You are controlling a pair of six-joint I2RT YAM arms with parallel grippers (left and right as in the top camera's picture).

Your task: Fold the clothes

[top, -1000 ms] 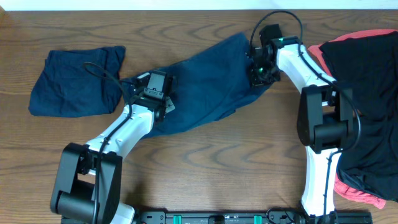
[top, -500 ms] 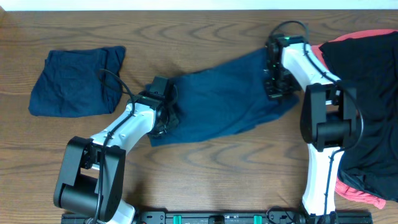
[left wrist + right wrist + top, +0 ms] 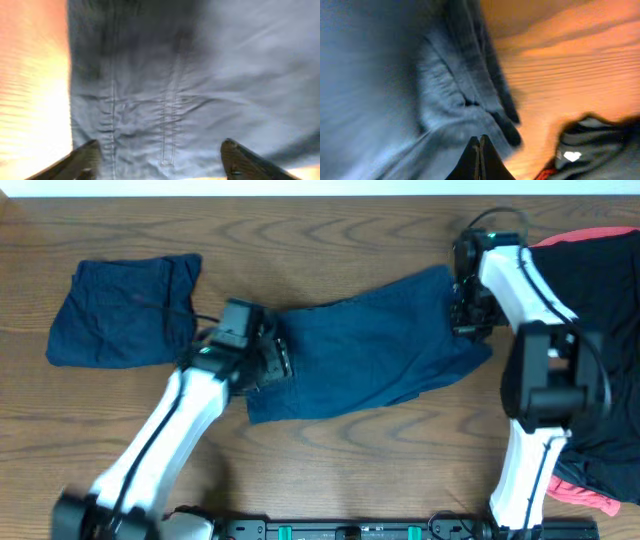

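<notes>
Dark navy shorts (image 3: 370,355) lie spread across the middle of the wooden table. My left gripper (image 3: 272,360) sits at their left edge, open. In the left wrist view its fingers (image 3: 82,160) stand wide apart over the stitched waistband and a belt loop (image 3: 167,125), gripping nothing. My right gripper (image 3: 465,320) is at the shorts' right end, shut on a bunched fold of the fabric (image 3: 450,95), its tips pressed together (image 3: 480,141). A second pair of navy shorts (image 3: 125,310) lies folded at the far left.
A pile of black clothing (image 3: 590,330) with a red garment (image 3: 580,492) under it fills the right edge, close to the right arm; it also shows as a dark heap (image 3: 590,145) in the right wrist view. Bare wood lies along the front.
The right gripper has pulled the shorts to the right, stretching them flatter. The left gripper has opened and let go of the shorts' left edge.
</notes>
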